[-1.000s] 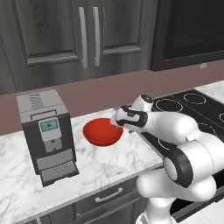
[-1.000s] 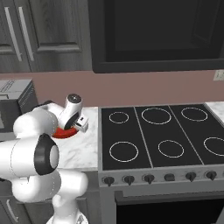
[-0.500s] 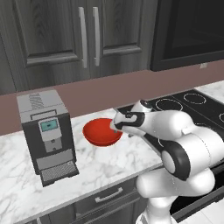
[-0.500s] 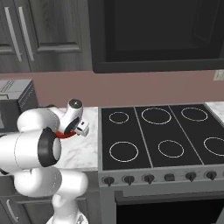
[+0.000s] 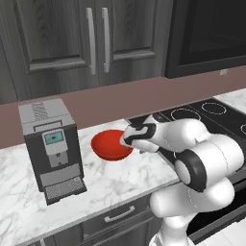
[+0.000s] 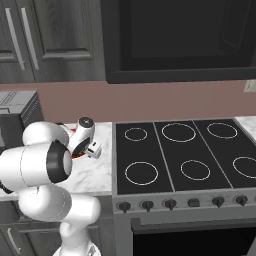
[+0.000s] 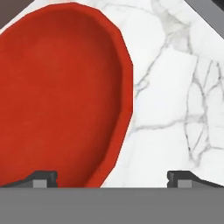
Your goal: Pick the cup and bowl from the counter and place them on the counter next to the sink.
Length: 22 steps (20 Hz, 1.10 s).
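Marble, white with grey veins, forms the counter (image 5: 110,178) that carries everything here, running over dark cabinets. At its left end stands a grey coffee machine (image 5: 50,146) with a small blue screen, close beside the bowl (image 5: 110,144); to the right lies the black stovetop (image 6: 185,155) with its white rings, near the bowl's far side. Nothing lies between the tool (image 7: 112,177) and the bowl. Glossy red, wide and shallow, the bowl sits upright on the counter between the coffee machine and the stovetop, and its hollow (image 7: 57,96) holds nothing. From the left base view the arm reaches over from the right, its hand at the bowl's right rim. Seen from the hand view, the tool's jaws stand spread wide with nothing held; one fingertip (image 7: 41,177) is over the bowl's inside, the other (image 7: 183,177) over bare marble, so the rim (image 7: 124,109) runs between them.
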Motion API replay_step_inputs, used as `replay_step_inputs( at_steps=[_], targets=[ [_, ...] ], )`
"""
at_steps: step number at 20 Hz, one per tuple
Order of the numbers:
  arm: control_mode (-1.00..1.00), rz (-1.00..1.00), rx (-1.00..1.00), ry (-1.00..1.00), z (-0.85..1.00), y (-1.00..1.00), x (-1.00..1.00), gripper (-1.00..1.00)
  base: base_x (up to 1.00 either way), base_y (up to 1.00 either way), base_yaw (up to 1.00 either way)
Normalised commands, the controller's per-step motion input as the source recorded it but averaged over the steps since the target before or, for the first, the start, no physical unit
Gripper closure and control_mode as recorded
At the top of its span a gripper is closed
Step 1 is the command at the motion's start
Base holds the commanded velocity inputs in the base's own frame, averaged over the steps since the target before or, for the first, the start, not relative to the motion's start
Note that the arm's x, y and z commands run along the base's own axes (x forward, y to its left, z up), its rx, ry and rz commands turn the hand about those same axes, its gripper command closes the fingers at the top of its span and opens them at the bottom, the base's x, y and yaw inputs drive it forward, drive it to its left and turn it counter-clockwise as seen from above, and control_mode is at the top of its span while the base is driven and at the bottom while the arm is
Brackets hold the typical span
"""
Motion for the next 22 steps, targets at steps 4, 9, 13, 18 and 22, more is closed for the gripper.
replay_step_inputs(
  at_steps=[4,9,13,18,22],
  targets=[
    [-1.00,0.00,0.00,0.00,-0.14,0.13,0.12,-1.00,0.00,0.00,0.00],
    [-1.00,0.00,0.00,0.01,-0.13,0.12,0.15,-1.00,0.00,0.00,0.00],
    [-1.00,0.00,0.00,0.01,-0.11,0.08,0.15,-1.00,0.00,0.00,0.00],
    [-1.00,0.00,0.00,0.00,-0.02,0.01,0.02,-1.00,0.00,0.00,0.00],
    [-1.00,0.00,0.00,0.00,0.00,0.00,0.00,1.00,0.00,0.00,0.00]
  ],
)
